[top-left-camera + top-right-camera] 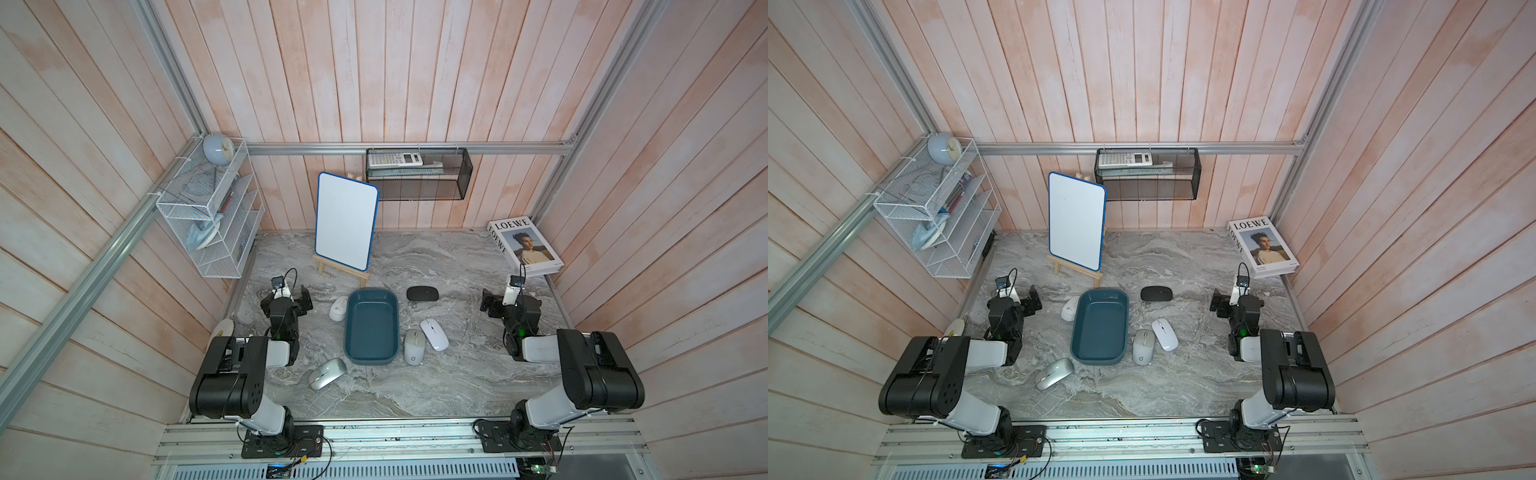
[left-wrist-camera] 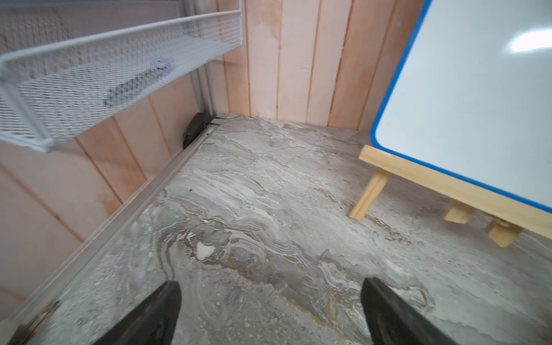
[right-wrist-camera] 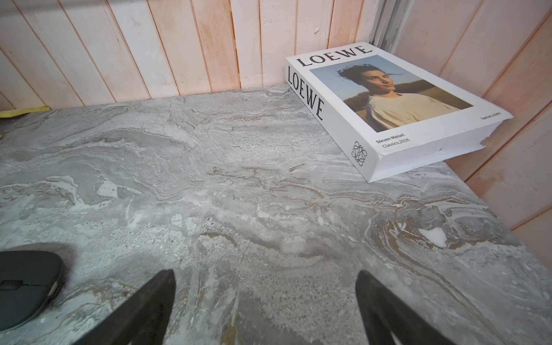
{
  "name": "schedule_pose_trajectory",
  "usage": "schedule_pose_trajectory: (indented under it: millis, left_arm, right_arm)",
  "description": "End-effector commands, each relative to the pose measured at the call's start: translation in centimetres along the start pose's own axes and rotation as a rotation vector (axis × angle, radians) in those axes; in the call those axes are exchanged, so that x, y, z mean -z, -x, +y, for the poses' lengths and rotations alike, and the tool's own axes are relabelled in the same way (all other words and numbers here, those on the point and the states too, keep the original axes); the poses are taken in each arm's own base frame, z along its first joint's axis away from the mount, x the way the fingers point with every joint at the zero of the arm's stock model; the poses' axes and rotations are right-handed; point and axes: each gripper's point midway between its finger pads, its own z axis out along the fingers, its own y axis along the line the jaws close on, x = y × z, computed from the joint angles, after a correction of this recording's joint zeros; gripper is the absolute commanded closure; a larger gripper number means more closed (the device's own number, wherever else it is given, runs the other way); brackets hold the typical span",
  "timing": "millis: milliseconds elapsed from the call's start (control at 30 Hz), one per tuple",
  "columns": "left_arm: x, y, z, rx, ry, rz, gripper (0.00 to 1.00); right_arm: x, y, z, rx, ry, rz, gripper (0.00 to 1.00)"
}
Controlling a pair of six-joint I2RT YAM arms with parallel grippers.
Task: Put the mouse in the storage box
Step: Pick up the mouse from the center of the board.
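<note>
Storage box [image 1: 371,328] sits mid-frame in both top views; you have a black mouse [image 1: 422,294] upper right of it, a silver mouse [image 1: 327,373] lower left. Left gripper [image 2: 270,286] and right gripper [image 3: 265,277] stand spread, unladen.

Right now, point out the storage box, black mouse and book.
storage box [image 1: 371,328]: in a top view, its bare floor.
black mouse [image 1: 422,294]: in a top view, its back.
book [image 3: 397,95]: right wrist view, cover photo.

Dark teal, shallow plastic storage box [image 1: 371,332] sits upright mid-table, small white mouse [image 1: 338,308] just beside its left wall, grey-white mouse [image 1: 414,347] and slim white mouse [image 1: 434,334] on its right, flat black mouse [image 1: 422,294] farther back, silver mouse [image 1: 327,373] near its front-left corner.
</note>
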Motion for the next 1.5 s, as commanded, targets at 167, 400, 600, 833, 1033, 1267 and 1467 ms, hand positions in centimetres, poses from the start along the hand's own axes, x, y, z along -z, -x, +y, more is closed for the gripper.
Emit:
schedule_pose_trajectory:
  millis: [167,400,600,833,1033,1267,1467]
  left_arm:
    - [6.5,6.8,0.8,0.253,0.030,-0.049,0.00]
    - [8.1,0.4,-0.1,0.716,-0.065,0.295,0.00]
    - [11.0,-2.8,-5.7,0.745,-0.271,0.612,0.04]
    - [14.9,-3.2,-8.5,0.653,-0.222,0.715,0.05]
    - [17.4,0.9,-11.2,0.531,-0.357,0.705,0.05]
    - [19.9,2.2,-13.1,0.299,-0.372,0.742,0.05]
    - [20.9,1.9,-14.7,0.266,-0.416,0.770,0.06]
  right_arm:
    - [0.6,1.4,0.5,0.020,0.020,-0.033,0.02]
    - [5.2,9.9,-0.1,-0.388,-0.085,-0.166,0.02]
    - [5.6,11.4,2.0,-0.684,0.110,-0.089,0.02]
    - [5.6,9.6,4.9,-0.748,0.218,0.079,0.03]
    - [5.8,6.7,7.0,-0.635,0.205,0.315,0.10]
    - [6.7,4.8,10.2,-0.516,0.254,0.444,0.18]
    - [8.8,1.7,15.0,-0.177,0.257,0.691,0.21]
